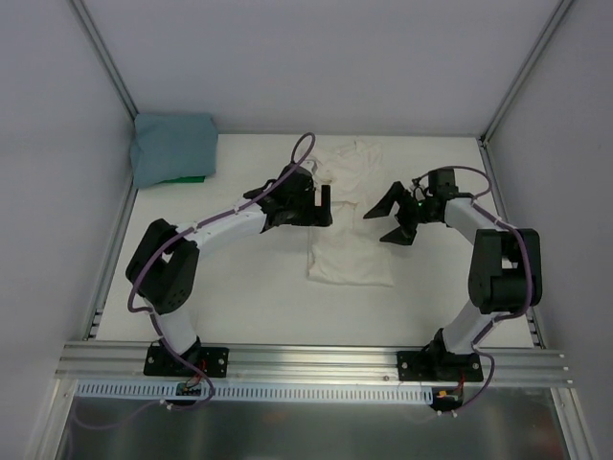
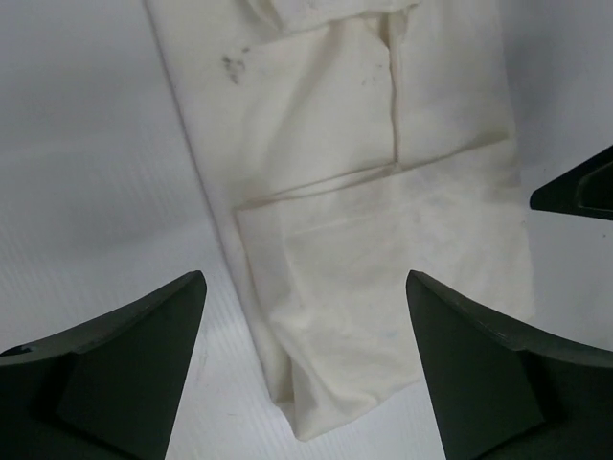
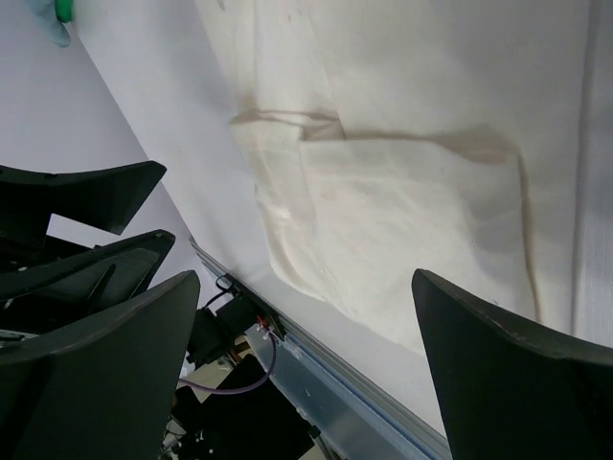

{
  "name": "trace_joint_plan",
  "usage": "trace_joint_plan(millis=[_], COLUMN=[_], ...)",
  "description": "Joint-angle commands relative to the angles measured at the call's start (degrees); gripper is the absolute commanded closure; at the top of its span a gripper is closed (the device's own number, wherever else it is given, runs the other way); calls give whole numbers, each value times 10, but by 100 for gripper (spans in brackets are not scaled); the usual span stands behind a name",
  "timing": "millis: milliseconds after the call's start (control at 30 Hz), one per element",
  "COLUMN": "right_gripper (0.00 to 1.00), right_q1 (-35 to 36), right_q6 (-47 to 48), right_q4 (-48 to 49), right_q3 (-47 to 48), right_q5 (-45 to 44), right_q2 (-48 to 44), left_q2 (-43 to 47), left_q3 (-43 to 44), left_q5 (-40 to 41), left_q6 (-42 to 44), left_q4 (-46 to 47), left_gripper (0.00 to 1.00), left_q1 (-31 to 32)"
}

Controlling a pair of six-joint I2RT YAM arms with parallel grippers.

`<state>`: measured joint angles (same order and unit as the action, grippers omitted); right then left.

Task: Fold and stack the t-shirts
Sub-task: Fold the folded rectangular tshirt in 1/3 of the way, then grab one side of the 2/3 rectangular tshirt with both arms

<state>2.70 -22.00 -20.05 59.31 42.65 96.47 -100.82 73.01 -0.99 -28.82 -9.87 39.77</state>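
The cream t-shirt (image 1: 350, 244) lies partly folded in the middle of the table, its lower part doubled over into a flat panel (image 2: 383, 249). The teal-blue t-shirt (image 1: 172, 146) lies folded in the far left corner. My left gripper (image 1: 324, 206) hovers open at the cream shirt's left edge, and in the left wrist view this left gripper (image 2: 306, 278) has a folded corner below its gap, nothing between the fingers. My right gripper (image 1: 385, 222) hangs open at the shirt's right edge. The right wrist view shows that right gripper (image 3: 306, 278) empty above the cream t-shirt (image 3: 402, 192).
A green object (image 1: 184, 179) pokes out from under the teal shirt. White walls and metal posts close in the table on three sides. The aluminium rail (image 1: 316, 359) with the arm bases runs along the near edge.
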Motion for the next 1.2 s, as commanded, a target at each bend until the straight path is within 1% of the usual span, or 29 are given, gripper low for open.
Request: trace_joint_plan(millis=[0,67,133,167,233,267,333,367,433,467,500,533,567,600,667,767,900,1033,1167], right_gripper=[1,1,1,0,1,0,1,0,1,1,1,0,1,0,1,0,0,1,0], right_q1=[-3,-2,-3,-2,-2,-1,-1,-1,-1,-2,-3,-6,-6,-7,-8,-9,-9,-9,-12], right_q6=[15,27,31,32,36,39,45,56,69,72,71,70,68,63,57,49,51,57,57], right_q4=[1,-16,-17,-23,-25,-27,-35,-50,-72,-80,-78,-73,-68,-62,-47,-32,-38,-46,-39], right_q3=[57,58,45,32,14,-7,-30,-39,-68,-81,-109,-124,-139,-153,-188,-210,-202,-207,-238], right_q5=[-12,-17,-21,-20,-18,-19,-26,-41,-69,-80,-83,-86,-90,-91,-86,-88,-95,-111,-121], right_q2=[-1,-21,-54,-64,-93,-104,-127,-152,-178,-190,-211,-219,-225,-235,-238,-241,-241,-240,-242], left_q2=[24,46,81,100,119,136,154,171,185,193,196,200,207,208,214,212,200,173,147], left_q3=[13,-8,-40,-63,-85,-112,-144,-175,-204,-236,-254,-270,-305,-320,-348,-353,-343,-349,-353], left_q5=[34,49,45,26,5,-33,-68,-83,-99,-107,-115,-131,-141,-146,-157,-155,-158,-175,-180], left_q6=[17,17,12,6,-4,-18,-34,-43,-45,-48,-55,-65,-74,-82,-97,-98,-92,-113,-124], left_q4=[14,35,47,50,54,66,85,96,96,96,121,135,152,184,204,212,214,251,285], left_gripper=[12,10,8,3,1,1,1,1,1,1,1,1,1,1,1,1,1,1,1], left_q1=[-7,-7,-7,-7,-7,-7,-4,0,11,11,11,12,11,12,13,14,14,17,22])
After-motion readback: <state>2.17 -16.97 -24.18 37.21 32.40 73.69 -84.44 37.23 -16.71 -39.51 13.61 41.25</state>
